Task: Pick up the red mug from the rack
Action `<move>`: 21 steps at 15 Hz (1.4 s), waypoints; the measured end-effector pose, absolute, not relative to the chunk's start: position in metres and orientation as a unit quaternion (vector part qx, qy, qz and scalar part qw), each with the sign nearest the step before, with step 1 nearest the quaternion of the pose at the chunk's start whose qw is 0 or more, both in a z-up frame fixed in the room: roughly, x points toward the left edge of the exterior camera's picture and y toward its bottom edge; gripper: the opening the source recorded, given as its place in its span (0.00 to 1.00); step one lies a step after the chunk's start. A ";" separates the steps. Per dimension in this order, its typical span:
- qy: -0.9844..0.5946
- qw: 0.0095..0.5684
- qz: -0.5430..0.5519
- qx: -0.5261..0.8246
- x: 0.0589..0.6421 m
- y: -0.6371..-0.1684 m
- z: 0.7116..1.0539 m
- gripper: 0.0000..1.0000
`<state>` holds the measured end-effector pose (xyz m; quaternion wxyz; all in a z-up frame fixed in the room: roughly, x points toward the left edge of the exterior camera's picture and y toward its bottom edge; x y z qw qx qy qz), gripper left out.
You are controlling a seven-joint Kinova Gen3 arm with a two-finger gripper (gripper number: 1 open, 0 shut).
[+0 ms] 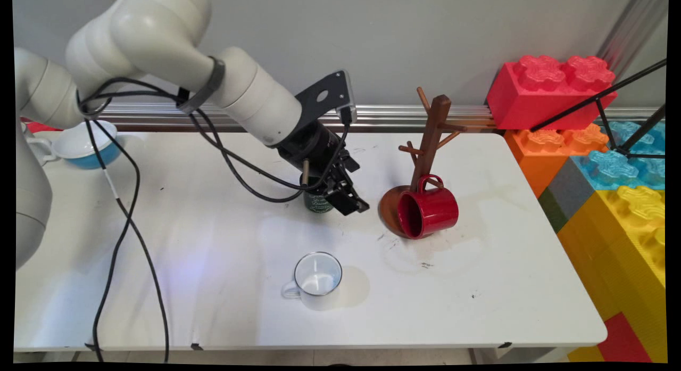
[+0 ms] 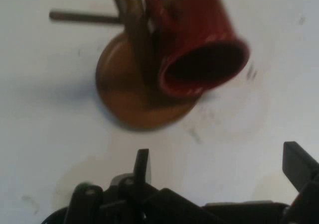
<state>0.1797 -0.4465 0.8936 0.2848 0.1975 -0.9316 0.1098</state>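
I am looking at the black two-finger gripper, which is hanging low over the white table with its 2 fingers spread wide and nothing between them; in the hand view there is only bare tabletop in the gap. It is pointing toward the glossy red ceramic mug, which is hanging by its handle from a low peg of the brown wooden mug tree, mouth tipped forward and down, its body leaning over the tree's round base. Just behind the gripper a dark green mug is standing, mostly hidden by the wrist. Nearer me, well apart, a white enamel mug with a dark rim is sitting upright. A blue bowl with a white inside is resting at the far left.
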 end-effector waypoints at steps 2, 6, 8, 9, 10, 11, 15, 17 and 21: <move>-0.917 0.321 0.111 0.210 0.180 -0.435 0.892 1.00; -0.898 0.360 0.114 0.224 0.181 -0.421 0.883 1.00; -0.891 0.376 0.116 0.229 0.181 -0.416 0.877 1.00; -0.886 0.383 0.117 0.232 0.182 -0.414 0.873 1.00; -0.881 0.391 0.117 0.240 0.183 -0.412 0.868 1.00; -0.875 0.397 0.116 0.250 0.184 -0.410 0.862 1.00; -0.858 0.412 0.103 0.290 0.186 -0.404 0.840 1.00; -0.852 0.419 0.095 0.298 0.185 -0.403 0.829 1.00; -0.846 0.434 0.081 0.299 0.182 -0.405 0.813 1.00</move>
